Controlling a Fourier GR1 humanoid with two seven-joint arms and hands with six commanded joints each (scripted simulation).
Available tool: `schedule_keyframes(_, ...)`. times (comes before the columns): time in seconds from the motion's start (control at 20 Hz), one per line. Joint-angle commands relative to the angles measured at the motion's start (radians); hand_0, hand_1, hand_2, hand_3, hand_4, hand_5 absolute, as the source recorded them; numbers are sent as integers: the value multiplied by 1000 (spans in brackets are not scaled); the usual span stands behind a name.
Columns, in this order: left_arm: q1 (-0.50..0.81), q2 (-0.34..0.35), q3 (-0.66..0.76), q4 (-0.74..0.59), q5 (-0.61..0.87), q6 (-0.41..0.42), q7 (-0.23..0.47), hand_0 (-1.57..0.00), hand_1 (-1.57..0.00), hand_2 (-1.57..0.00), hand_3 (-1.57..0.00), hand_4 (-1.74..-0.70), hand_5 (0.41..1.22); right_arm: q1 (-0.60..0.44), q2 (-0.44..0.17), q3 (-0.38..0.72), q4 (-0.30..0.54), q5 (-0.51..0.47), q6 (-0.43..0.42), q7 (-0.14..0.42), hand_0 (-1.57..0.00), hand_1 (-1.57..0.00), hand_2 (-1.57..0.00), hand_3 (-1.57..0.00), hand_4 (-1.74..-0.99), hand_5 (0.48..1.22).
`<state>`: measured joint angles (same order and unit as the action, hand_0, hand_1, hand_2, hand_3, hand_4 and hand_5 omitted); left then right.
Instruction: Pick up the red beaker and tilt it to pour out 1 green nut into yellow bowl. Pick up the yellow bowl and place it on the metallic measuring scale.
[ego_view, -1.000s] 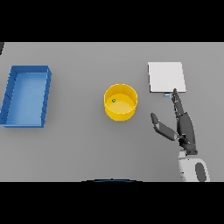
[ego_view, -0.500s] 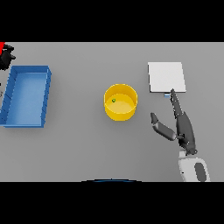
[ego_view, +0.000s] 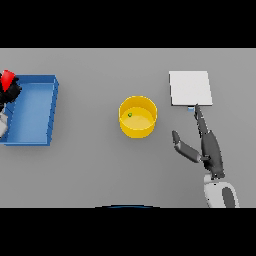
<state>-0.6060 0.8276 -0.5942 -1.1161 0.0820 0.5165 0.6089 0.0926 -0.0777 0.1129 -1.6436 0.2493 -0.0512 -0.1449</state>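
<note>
Your left hand (ego_view: 11, 92) has come in at the far left clutching the red beaker (ego_view: 7, 78). One green nut (ego_view: 130, 115) sits in the yellow bowl (ego_view: 137, 117), left of your spread right hand (ego_view: 210, 150), so the scale (ego_view: 190, 88) is next.

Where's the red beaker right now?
In the head view the red beaker is at the far left edge, held in the left hand over the left end of the blue bin, well away from the yellow bowl.

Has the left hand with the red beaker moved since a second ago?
Yes. The left hand holding the red beaker has come in from the left edge, over the blue tray.
</note>
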Motion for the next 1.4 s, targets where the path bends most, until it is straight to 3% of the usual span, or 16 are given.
schedule_keyframes(0.0, 15, 14, -14, -16, -3, -11, 1, -1571, -1571, -1571, -1555, -1667, 908, 6, -6, -1, -8, -1, 2, -18, 1, 1, 1, 1, -1202, 667)
schedule_keyframes(0.05, 15, 14, -14, -16, -5, -12, 2, -1571, -1571, -1571, -1503, -1530, 865, 6, -6, -1, -8, -1, 2, -19, 1, 1, 1, 1, -1197, 664)
schedule_keyframes(0.1, 19, 17, -18, -24, 1, -37, -3, -1564, -1449, -1432, -1362, -1374, 830, 4, -2, 0, -9, -4, 3, -10, 1, 1, 1, 1, -1192, 663)
schedule_keyframes(0.15, 28, 26, -22, -49, 37, -109, -14, -1457, -1180, -1187, -1129, -1229, 803, 10, 1, 2, -17, -9, 5, -18, 1, 1, 1, 1, -1188, 663)
schedule_keyframes(0.25, 46, 69, -22, -102, 92, -206, 0, -932, -755, -767, -722, -1034, 758, 17, 6, 8, -26, -2, 0, -23, 1, 1, 1, 1, -1185, 665)
schedule_keyframes(0.4, 37, 91, -33, -116, 117, -277, 0, -477, -386, -392, -369, -878, 710, 10, 5, 11, -20, 15, -9, 8, 1, 1, 1, 1, -1184, 667)
schedule_keyframes(0.55, 50, 85, -26, -110, 138, -291, -20, -244, -197, -200, -189, -815, 684, 28, -2, 15, -37, 14, 0, -1, 1, 1, 1, 1, -1187, 666)
schedule_keyframes(0.6, 40, 86, -22, -109, 136, -288, -20, -195, -158, -160, -151, -802, 679, 20, 0, 15, -35, 15, 0, 27, 1, 1, 1, 1, -1188, 668)
schedule_keyframes(0.85, 34, 78, 8, -104, 147, -255, -79, -63, -51, -52, -49, -785, 674, 7, -4, 37, -25, 76, -22, 44, 1, 1, 1, 1, -1203, 660)
schedule_keyframes(0.9, 27, 71, 11, -89, 145, -254, -91, -50, -41, -41, -39, -786, 671, 1, -16, 38, -32, 74, -7, 54, 1, 1, 1, 1, -1198, 662)
schedule_keyframes(1.0, 24, 59, 10, -82, 142, -248, -108, -32, -26, -26, -24, -780, 679, -22, -49, 47, -24, 62, 43, 17, 1, 1, 1, 1, -1162, 694)
schedule_keyframes(1.25, 28, 52, 5, -96, 147, -240, -100, -10, -8, -8, -7, -790, 707, -177, -152, 107, 7, 151, 147, 80, 1, 1, 1, 1, -1255, 700)
schedule_keyframes(1.35, 29, 52, 6, -90, 148, -240, -99, -6, -5, -5, -4, -794, 710, -228, -202, 149, 32, 238, 167, 97, 1, 1, 1, 1, -1278, 683)
